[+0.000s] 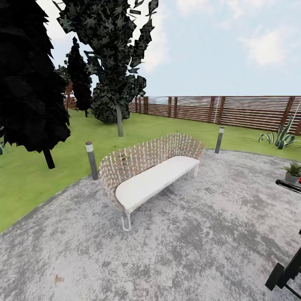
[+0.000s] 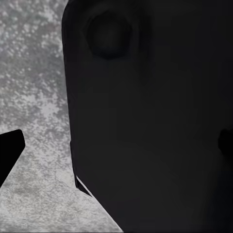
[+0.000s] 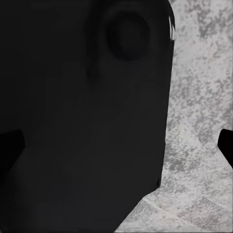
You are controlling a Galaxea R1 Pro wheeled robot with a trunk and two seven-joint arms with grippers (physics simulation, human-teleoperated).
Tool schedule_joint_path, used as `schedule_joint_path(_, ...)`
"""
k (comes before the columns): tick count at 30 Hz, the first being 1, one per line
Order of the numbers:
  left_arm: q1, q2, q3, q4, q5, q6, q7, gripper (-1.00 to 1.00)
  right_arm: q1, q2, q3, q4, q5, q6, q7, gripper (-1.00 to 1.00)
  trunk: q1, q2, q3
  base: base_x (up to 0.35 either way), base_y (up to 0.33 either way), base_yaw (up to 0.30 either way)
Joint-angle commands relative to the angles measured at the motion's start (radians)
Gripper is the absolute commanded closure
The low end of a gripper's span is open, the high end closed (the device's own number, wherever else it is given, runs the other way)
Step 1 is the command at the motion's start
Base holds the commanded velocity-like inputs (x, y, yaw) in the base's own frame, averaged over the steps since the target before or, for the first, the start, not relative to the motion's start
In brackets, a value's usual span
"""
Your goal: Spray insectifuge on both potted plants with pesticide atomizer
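A speckled-leaved green potted plant point(image 1: 293, 171) in a grey pot sits at the round grey mottled stone patio's point(image 1: 200, 246) right edge beyond a woven wicker bench point(image 1: 150, 175); neither gripper's grasp can be told.

Head faces bench point(image 1: 154, 177); wrists hug patio point(image 2: 34, 97) (shared).

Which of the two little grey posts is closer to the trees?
The post at the bench's left end, on the lawn edge near the dark trees. The other post stands behind the bench's right end, toward the fence.
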Motion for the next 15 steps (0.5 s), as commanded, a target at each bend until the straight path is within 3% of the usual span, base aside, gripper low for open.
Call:
schedule_joint_path(1, 0.0, -0.002, 0.0, -0.005, 0.001, -0.002, -0.002, -1.0, -0.006, 0.006, 0.001, -0.006, 0.0, 0.006, -0.004, -1.0, 0.0, 0.0, -0.001, 0.0, 0.0, 0.0)
schedule_joint_path(4, 0.0, -0.002, 0.001, -0.005, 0.002, -0.002, -0.002, -1.0, -0.008, 0.021, 0.0, -0.019, 0.0, 0.009, -0.004, -1.0, 0.0, 0.0, -0.001, 0.0, 0.0, 0.0)
schedule_joint_path(15, 0.0, -0.002, -0.001, -0.01, 0.004, -0.019, -0.002, -1.0, -0.02, 0.03, -0.001, -0.042, 0.0, -0.023, -0.004, -1.0, 0.0, 0.0, -0.001, 0.0, 0.0, 0.0)
